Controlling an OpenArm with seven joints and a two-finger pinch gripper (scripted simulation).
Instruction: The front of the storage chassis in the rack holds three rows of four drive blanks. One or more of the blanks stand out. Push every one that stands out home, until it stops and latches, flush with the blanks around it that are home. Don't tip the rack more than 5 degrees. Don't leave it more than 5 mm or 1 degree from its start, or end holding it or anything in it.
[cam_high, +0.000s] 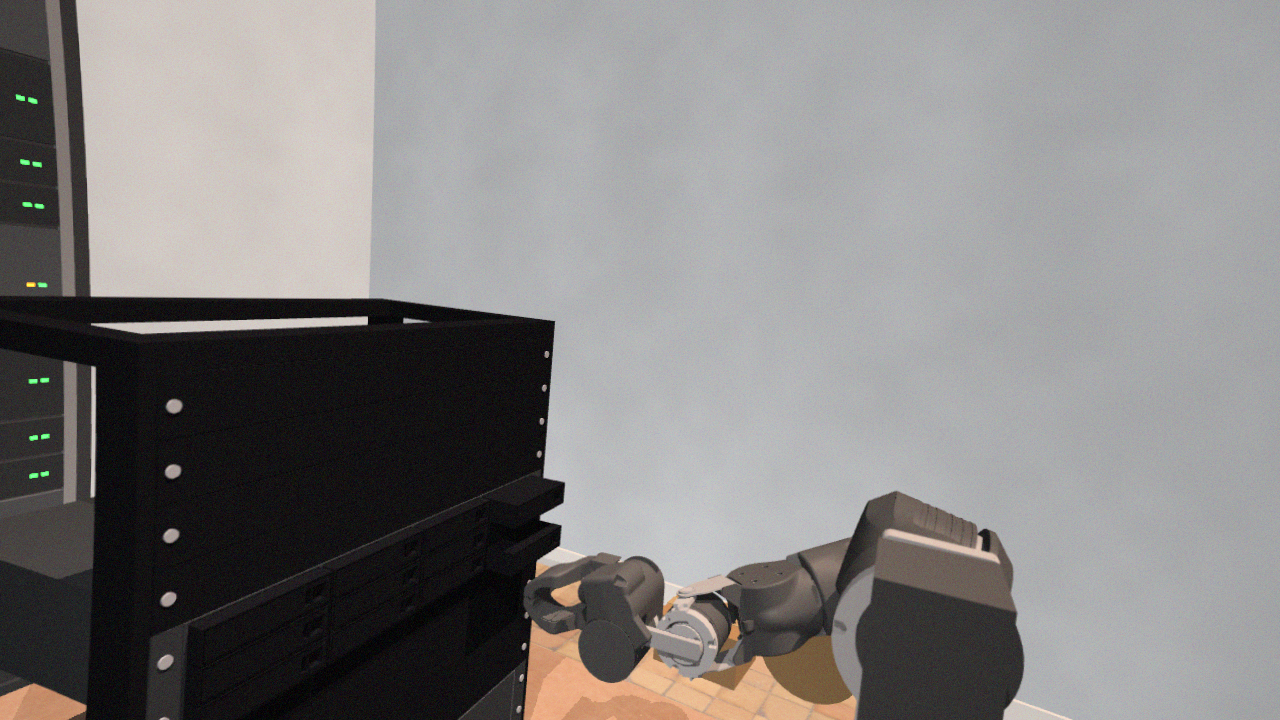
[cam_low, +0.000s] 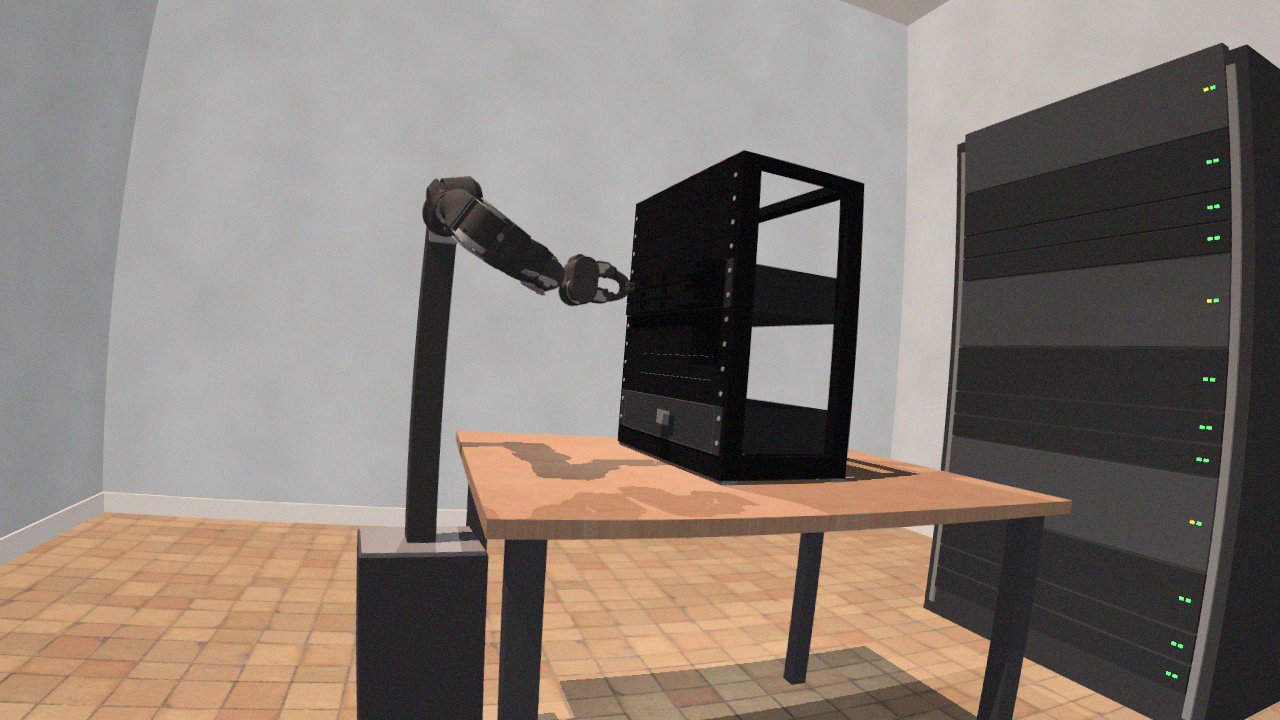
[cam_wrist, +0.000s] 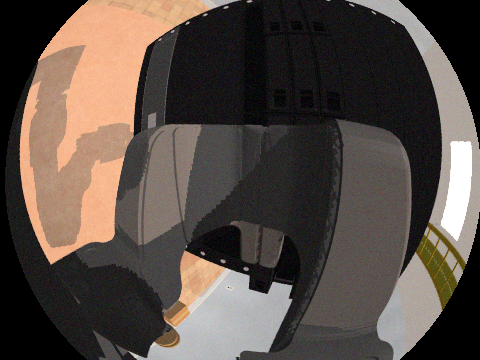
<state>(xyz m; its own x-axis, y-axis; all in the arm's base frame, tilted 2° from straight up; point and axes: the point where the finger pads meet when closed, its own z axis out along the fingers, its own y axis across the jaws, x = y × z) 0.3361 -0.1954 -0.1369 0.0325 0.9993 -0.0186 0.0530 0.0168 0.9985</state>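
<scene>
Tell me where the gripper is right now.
In the top view the gripper, shut and empty, sits off the rack's right front corner, just below two drive blanks that stand out; whether it touches the rack is unclear.

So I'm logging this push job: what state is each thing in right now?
Gripper: shut, empty, just off the chassis front.
Top protruding drive blank: standing out, not home.
Lower protruding drive blank: standing out, not home.
Other drive blanks: flush.
Rack: upright on the table.
</scene>
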